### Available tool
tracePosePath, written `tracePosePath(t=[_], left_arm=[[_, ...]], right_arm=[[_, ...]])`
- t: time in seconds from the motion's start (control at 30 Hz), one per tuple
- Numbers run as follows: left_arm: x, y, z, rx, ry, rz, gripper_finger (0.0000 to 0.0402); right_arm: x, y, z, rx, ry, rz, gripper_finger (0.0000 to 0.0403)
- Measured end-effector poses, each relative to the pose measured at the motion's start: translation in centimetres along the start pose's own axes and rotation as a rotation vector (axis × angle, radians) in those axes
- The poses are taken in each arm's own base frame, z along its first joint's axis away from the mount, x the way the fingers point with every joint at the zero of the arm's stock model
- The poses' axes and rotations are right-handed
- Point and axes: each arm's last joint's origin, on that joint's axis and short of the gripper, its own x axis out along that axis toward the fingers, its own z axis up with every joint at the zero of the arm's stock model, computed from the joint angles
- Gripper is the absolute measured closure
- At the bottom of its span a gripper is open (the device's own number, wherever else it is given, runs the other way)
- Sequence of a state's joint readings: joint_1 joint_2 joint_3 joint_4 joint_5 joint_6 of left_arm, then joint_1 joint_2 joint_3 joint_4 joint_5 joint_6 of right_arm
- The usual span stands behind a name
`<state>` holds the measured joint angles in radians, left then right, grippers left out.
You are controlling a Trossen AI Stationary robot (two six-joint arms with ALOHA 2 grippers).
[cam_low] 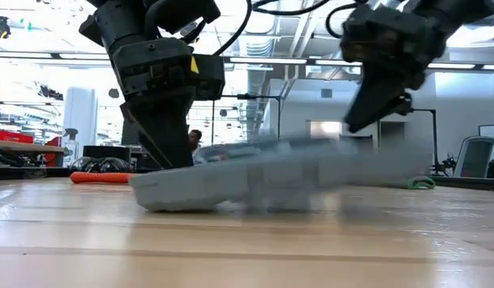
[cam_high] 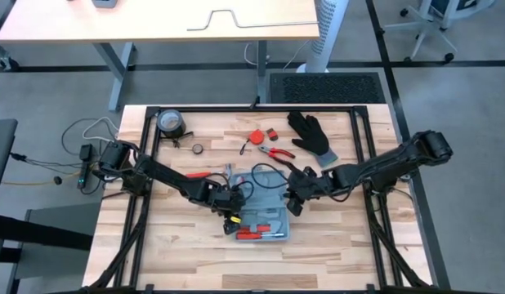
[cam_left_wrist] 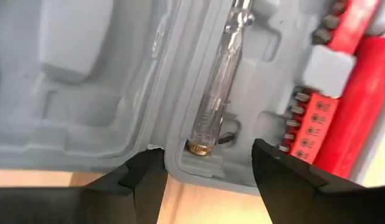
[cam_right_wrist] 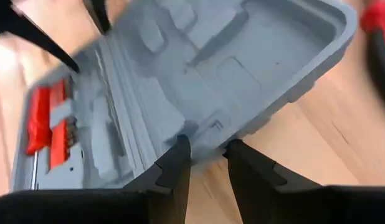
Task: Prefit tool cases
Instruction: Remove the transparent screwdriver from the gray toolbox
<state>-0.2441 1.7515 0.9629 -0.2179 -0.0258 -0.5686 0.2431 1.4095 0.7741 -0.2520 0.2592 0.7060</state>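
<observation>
Open tool case (cam_high: 263, 214) tilted, lid side raised off table (cam_high: 187, 253): rigid, light, slick plastic; best gripped at rim. Right gripper (cam_right_wrist: 208, 149) jaws nipping lid edge; left gripper (cam_left_wrist: 202, 165) jaws spread, empty, at tray edge.

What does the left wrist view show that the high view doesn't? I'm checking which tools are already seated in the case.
Only the left wrist view shows the clear-handled tester screwdriver lying in its slot and the red bit holder with its row of bits.

Only the high view shows the table around the case: the black glove, red-handled pliers, tape roll, and the right gripper at the case's edge.

Both show the open tool case on the wooden table, with the left gripper open at its edge.
</observation>
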Motion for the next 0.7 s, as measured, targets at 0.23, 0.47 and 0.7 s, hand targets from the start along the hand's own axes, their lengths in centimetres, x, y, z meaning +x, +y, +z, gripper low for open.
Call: tracePosePath(t=[0.23,0.47,0.7], left_arm=[[0.0,0.0,0.0,0.000,-0.002,-0.005,0.0184],[0.0,-0.2,0.3,0.003,-0.027,-0.026,0.0184],[0.0,-0.4,0.6,0.005,-0.056,-0.060,0.0184]], right_arm=[[-0.9,-0.3,-1.1,-0.008,0.064,-0.037,0.0273],[-0.3,1.2,-0.3,-0.036,-0.052,0.074,0.0256],[3.0,2.6,-2.0,-0.050,0.005,0.132,0.0262]])
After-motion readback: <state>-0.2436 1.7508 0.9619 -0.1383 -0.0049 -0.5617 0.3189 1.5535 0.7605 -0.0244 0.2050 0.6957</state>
